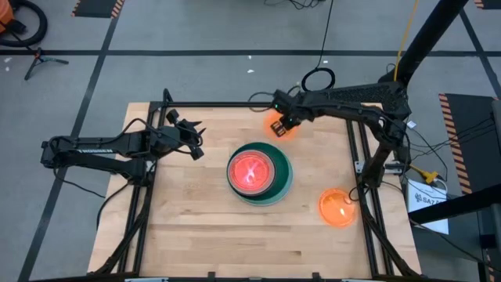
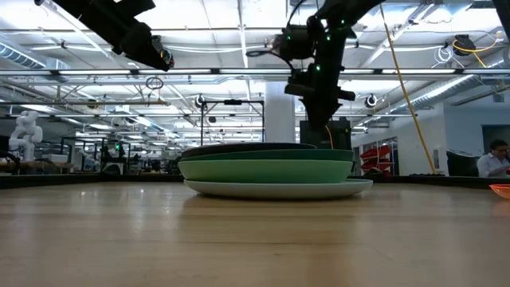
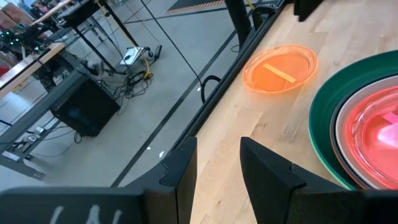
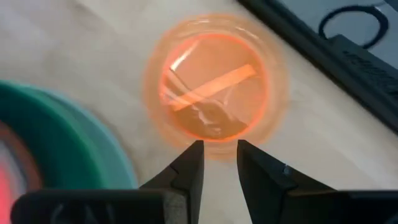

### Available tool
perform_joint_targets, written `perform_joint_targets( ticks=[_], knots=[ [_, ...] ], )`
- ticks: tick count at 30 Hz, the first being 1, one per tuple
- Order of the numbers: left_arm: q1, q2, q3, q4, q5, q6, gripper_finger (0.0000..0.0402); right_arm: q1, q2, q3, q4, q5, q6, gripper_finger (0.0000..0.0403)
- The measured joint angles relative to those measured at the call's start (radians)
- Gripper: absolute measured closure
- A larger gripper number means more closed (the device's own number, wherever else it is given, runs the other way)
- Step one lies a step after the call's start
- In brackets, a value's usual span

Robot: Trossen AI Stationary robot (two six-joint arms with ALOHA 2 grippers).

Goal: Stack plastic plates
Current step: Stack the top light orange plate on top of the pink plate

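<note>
On the wooden surface (image 1: 196,227) a stack of plates (image 1: 259,174) sits near the middle: in the overhead view a dark green rim rings a pale plate, with a glowing pink divided plate (image 1: 250,170) on top, and from table height the stack shows a pale bottom plate (image 2: 279,189), light green above it, then dark layers. The right gripper (image 1: 283,123) is at the far edge of the surface, well above a small translucent orange plate (image 1: 277,128); in its own wrist view the two dark fingers (image 4: 189,165) are slightly apart with a narrow gap between them, their tips at the near rim of that orange plate (image 4: 214,87) (they do not touch it), and nothing is pinched. The plate's central divider shows as a bright bar. A second translucent orange plate (image 1: 338,207) lies apart from the stack, near the right-hand edge of the surface, beside the frame rail. The left gripper (image 1: 192,135) waits over the left part of the surface, beside the stack, its fingers (image 3: 180,171) spread and empty; its camera sees the far orange plate and the green rim of the stack (image 3: 323,112).
</note>
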Motion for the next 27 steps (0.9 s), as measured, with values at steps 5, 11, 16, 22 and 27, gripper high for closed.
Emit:
perform_joint_targets(
  ticks=[5, 11, 16, 22, 27],
  knots=[
    [0.0, 0.0, 0.0, 0.0, 0.0, 0.001, 0.0272, -0.094, 0.016, -0.008, 0.002, -0.036, -0.056, 0.0314],
    [0.001, 0.0, 0.0, -0.001, 0.0, 0.001, 0.0272, -0.188, 0.024, -0.094, 0.063, -0.082, -0.076, 0.0314],
    [0.001, 0.0, 0.0, -0.002, 0.0, 0.002, 0.0272, -0.255, 0.024, -0.209, 0.138, -0.109, -0.076, 0.0314],
    [0.001, 0.0, 0.0, -0.001, 0.0, 0.007, 0.0272, -0.305, 0.024, -0.343, 0.327, -0.215, -0.067, 0.0314],
    [0.001, 0.0, 0.0, -0.001, 0.0, 0.008, 0.0272, -0.313, 0.024, -0.407, 0.442, -0.246, -0.034, 0.0314]
  ],
)
